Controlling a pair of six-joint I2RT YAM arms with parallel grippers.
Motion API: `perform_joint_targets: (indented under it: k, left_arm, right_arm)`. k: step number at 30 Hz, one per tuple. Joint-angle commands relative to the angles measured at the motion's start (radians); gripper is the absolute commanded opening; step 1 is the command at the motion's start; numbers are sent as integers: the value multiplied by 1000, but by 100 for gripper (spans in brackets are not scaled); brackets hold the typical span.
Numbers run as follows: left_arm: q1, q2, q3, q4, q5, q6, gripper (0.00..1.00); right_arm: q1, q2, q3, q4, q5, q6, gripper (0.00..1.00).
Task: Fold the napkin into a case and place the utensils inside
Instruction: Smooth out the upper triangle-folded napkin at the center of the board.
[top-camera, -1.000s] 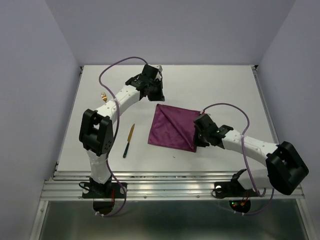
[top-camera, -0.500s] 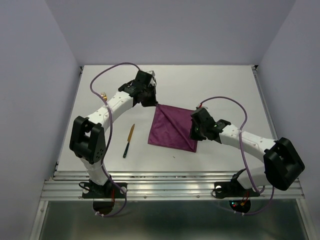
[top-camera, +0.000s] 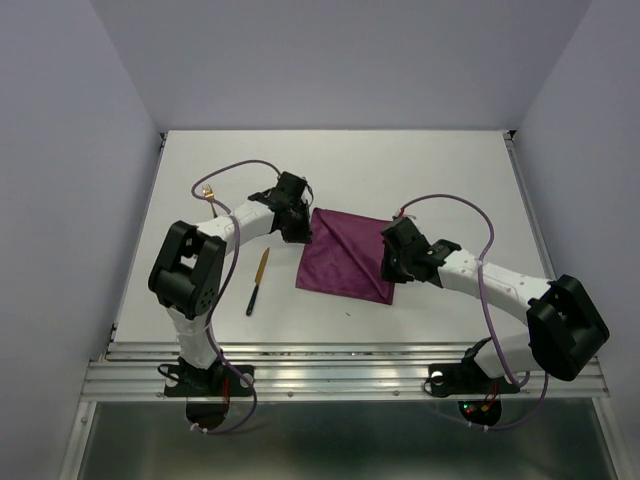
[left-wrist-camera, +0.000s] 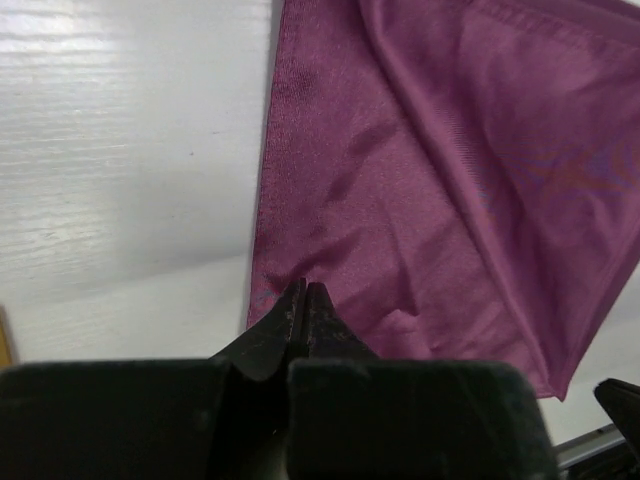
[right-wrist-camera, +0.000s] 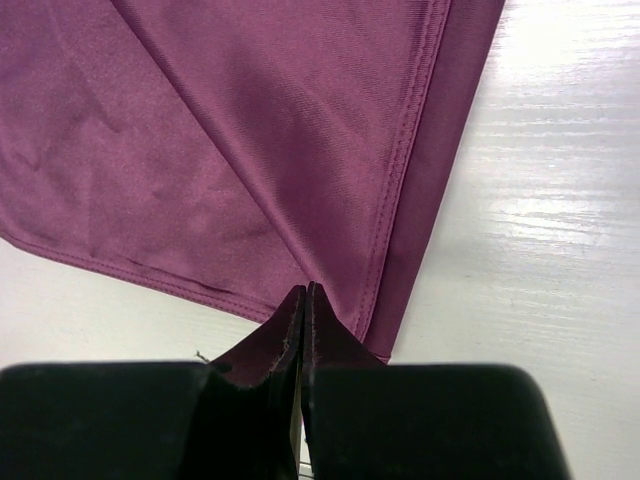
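Currently clenched, nothing held: left gripper (left-wrist-camera: 304, 290) presses napkin (top-camera: 340, 260) at its left edge, right gripper (right-wrist-camera: 304, 292) at its right edge.

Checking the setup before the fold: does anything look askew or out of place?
The napkin lies slightly askew to the table edge, with a diagonal fold ridge across it rather than flat. The fork sits apart from the knife, mostly hidden by the left arm.

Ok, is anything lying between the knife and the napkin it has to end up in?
Nothing visible: only bare table separates the knife from the napkin's left edge. The left jaws, shut, sit at the napkin's left edge, beyond that gap.
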Motion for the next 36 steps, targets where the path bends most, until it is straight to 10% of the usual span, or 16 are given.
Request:
perform_joint_targets:
  k: [1, 33, 36]
  left_arm:
    - [-22, 16, -37, 57, 2, -16, 0]
    - [-40, -65, 174, -116, -119, 75, 0]
    - [-75, -105, 138, -116, -110, 93, 14]
  right_arm:
    - [8, 10, 4, -14, 51, -4, 1]
    - [142, 79, 2, 75, 69, 82, 2]
    - [142, 19, 29, 63, 129, 57, 7]
